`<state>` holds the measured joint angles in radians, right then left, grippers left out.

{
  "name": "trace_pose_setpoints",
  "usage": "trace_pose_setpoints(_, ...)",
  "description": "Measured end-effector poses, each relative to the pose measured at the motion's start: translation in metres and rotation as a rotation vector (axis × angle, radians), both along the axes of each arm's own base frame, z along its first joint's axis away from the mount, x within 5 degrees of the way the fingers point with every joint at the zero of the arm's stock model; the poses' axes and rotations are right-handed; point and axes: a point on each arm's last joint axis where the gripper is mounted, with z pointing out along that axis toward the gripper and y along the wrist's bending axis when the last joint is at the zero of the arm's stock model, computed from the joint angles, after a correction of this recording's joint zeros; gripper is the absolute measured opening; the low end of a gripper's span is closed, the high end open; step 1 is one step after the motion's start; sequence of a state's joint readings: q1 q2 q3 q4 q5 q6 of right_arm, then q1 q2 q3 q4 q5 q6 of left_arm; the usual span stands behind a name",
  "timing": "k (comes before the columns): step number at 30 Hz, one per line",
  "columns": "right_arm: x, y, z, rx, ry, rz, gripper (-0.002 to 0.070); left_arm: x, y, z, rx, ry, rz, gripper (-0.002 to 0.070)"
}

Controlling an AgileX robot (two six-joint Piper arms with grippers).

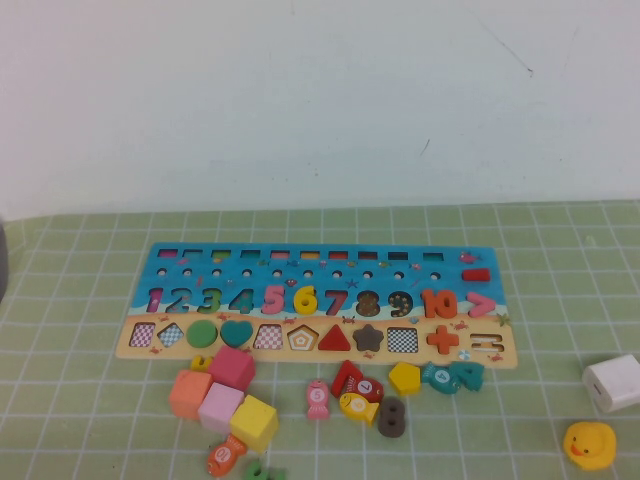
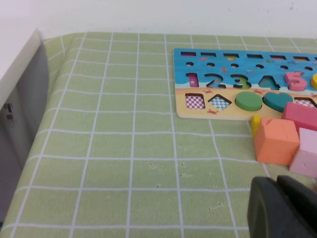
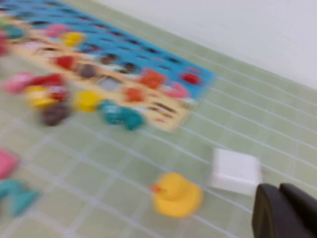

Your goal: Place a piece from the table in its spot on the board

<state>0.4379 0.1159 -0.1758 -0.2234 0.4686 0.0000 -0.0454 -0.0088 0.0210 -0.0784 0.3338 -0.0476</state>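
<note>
The board (image 1: 160, 272) lies flat across the middle of the green checked cloth, with numerals 5, 6 and 10 in its row. The yellow "6" (image 1: 305, 298) sits in its slot between the pink 5 and the empty 7 slot. Neither gripper shows in the high view. My left gripper (image 2: 277, 184) is shut and empty, well above the cloth, short of the orange cube (image 2: 275, 141) and the board's left end (image 2: 181, 64). My right gripper (image 3: 279, 191) is shut and empty, well above the table, short of the white box (image 3: 236, 171), with the board (image 3: 199, 77) farther off.
Loose pieces lie in front of the board: orange (image 1: 190, 393), magenta (image 1: 232, 367), pale pink (image 1: 220, 406) and yellow (image 1: 254, 422) cubes, a yellow pentagon (image 1: 404, 377), fish pieces, a brown 8 (image 1: 391, 416). A white box (image 1: 612, 382) and rubber duck (image 1: 589, 444) sit at right.
</note>
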Motion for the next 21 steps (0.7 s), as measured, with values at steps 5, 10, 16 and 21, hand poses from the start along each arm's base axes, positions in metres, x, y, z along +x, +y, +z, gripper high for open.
trace_pose_setpoints(5,-0.001,-0.011,-0.016,0.03,-0.107,-0.208,-0.0001,0.0,0.0,0.0,0.0,0.0,0.0,-0.0001)
trace_pose_setpoints(10,0.002,-0.018,-0.027,0.04,-0.198,-0.362,-0.0001,0.0,0.0,0.0,0.0,0.0,0.0,-0.0001)
trace_pose_setpoints(16,0.003,-0.019,-0.036,0.073,-0.197,-0.396,-0.0001,0.0,0.0,0.0,0.0,0.0,0.0,-0.0001)
trace_pose_setpoints(21,0.003,-0.017,-0.037,0.11,-0.177,-0.392,-0.0001,0.0,0.0,0.0,0.0,0.0,0.0,-0.0001)
